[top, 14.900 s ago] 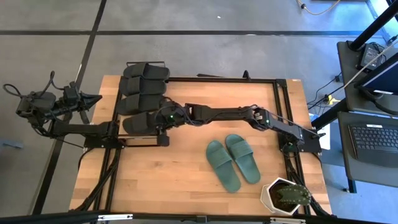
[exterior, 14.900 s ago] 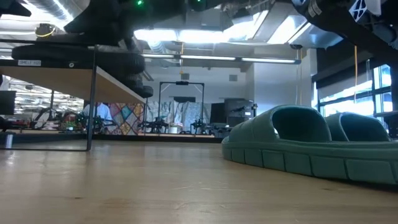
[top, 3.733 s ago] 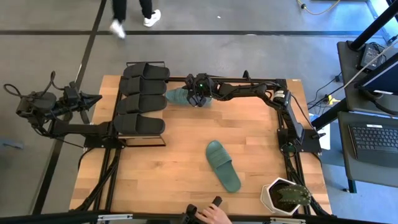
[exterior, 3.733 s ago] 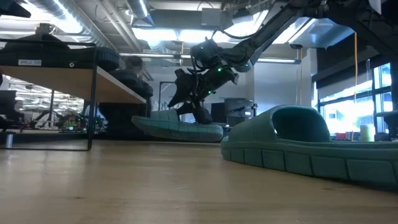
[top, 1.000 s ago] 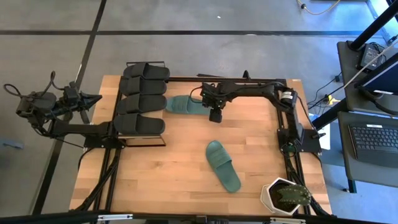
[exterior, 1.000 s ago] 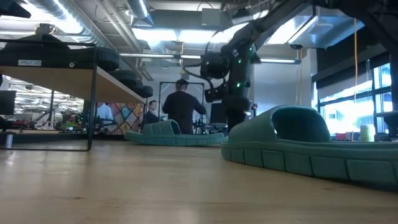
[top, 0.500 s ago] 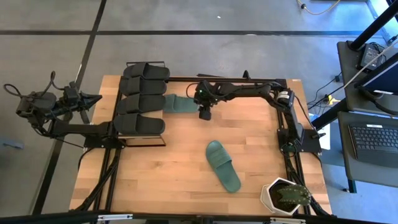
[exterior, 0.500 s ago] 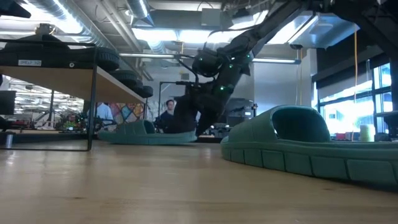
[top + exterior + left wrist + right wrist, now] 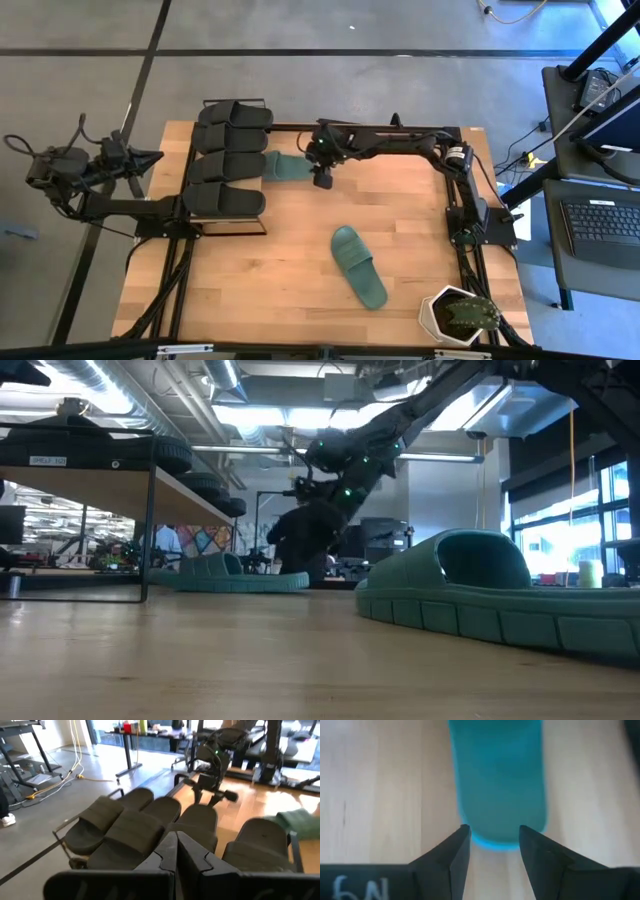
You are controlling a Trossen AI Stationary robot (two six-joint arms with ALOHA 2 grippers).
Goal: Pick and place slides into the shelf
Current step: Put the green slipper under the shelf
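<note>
The right arm's two-finger gripper [image 9: 322, 172] sits at the far middle of the large wooden tabletop [image 9: 280, 290], right at the outer end of a teal-green rubber slide sandal [image 9: 287, 166]. In the right wrist view its dark fingers [image 9: 454, 851] stand apart with the sandal's rounded end [image 9: 497, 785] lying on the wood just ahead of the tips; the fingers close on nothing, and whether they touch the rubber cannot be told. That sandal lies flat on the table, its other end reaching under the edge of the small black-framed shelf [image 9: 196, 222], beside the four black rubber slide sandals [image 9: 228, 165] lined up on the shelf's top board. In the low view it rests under the raised board [image 9: 100, 485].

The second teal-green slide sandal [image 9: 359, 266] lies alone, well apart, nearer the front right of the table.

The left arm's gripper [image 9: 150, 158] waits beyond the table's left edge, fingers [image 9: 172, 852] pressed together and empty, pointing toward the black slides.
</note>
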